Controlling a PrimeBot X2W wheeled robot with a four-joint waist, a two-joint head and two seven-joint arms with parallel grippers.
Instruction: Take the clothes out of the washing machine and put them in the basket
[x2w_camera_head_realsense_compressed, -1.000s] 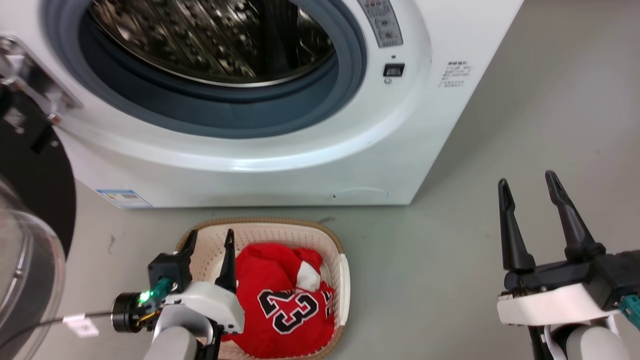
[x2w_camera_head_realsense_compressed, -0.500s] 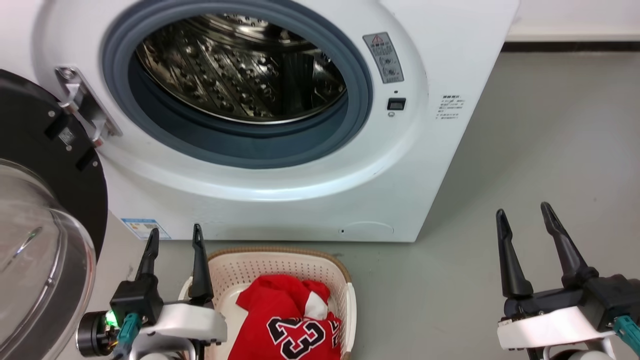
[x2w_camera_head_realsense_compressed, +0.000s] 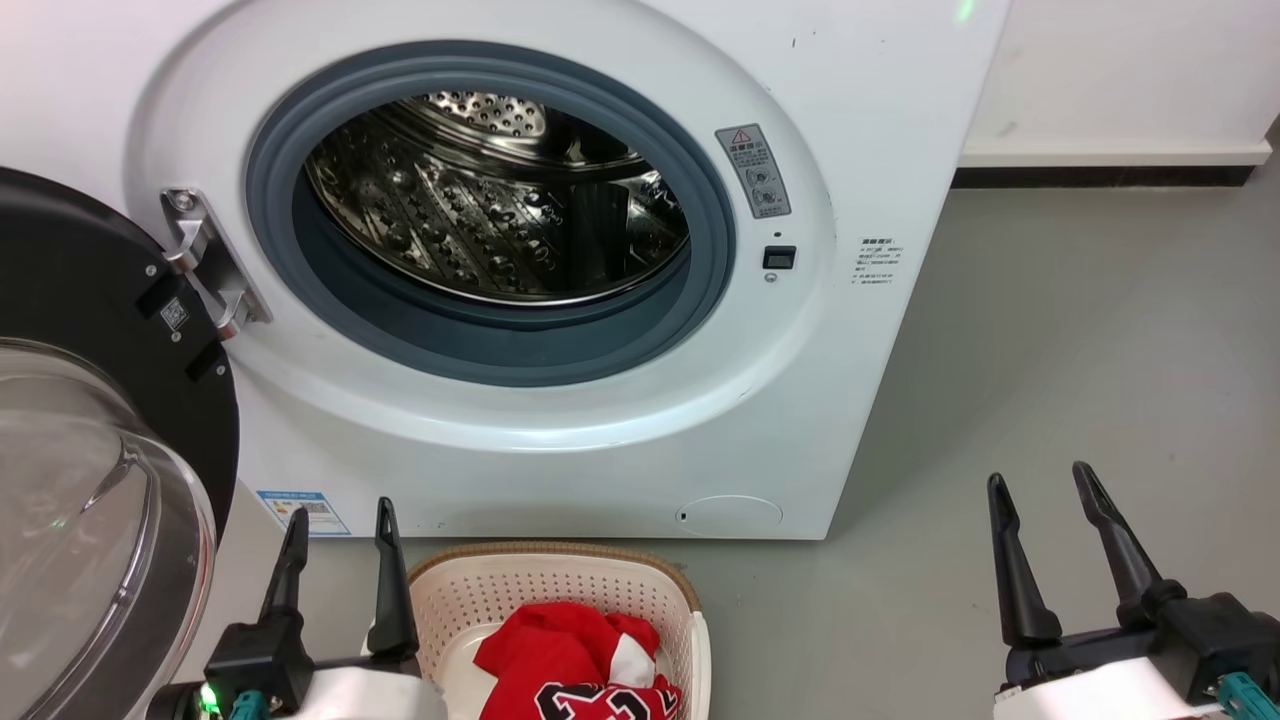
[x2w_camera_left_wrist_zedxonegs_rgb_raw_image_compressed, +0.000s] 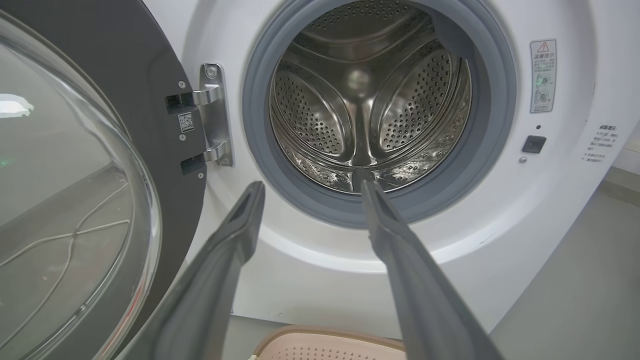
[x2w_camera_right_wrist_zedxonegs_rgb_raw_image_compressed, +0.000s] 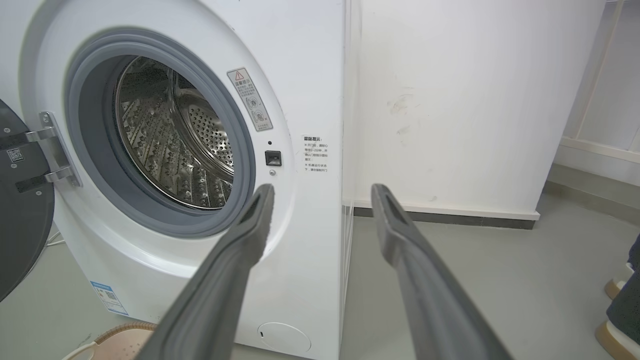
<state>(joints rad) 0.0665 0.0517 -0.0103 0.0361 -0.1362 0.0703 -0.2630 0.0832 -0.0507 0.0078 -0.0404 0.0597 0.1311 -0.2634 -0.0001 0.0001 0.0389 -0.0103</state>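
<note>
Both open and empty, my left pincer (x2w_camera_head_realsense_compressed: 340, 518) has just lifted off the near basket (x2w_camera_head_realsense_compressed: 548, 552) holding the red clothes (x2w_camera_head_realsense_compressed: 560, 655), my right pincer (x2w_camera_head_realsense_compressed: 1038, 488) idles, and the far washing machine (x2w_camera_head_realsense_compressed: 600, 470) looks bare inside, so unloading seems done.

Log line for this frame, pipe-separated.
white front-loader washing machine: door open | perforated steel drum: empty | red clothes: in cream perforated plastic basket | left end effector: open | right end effector: open
</note>
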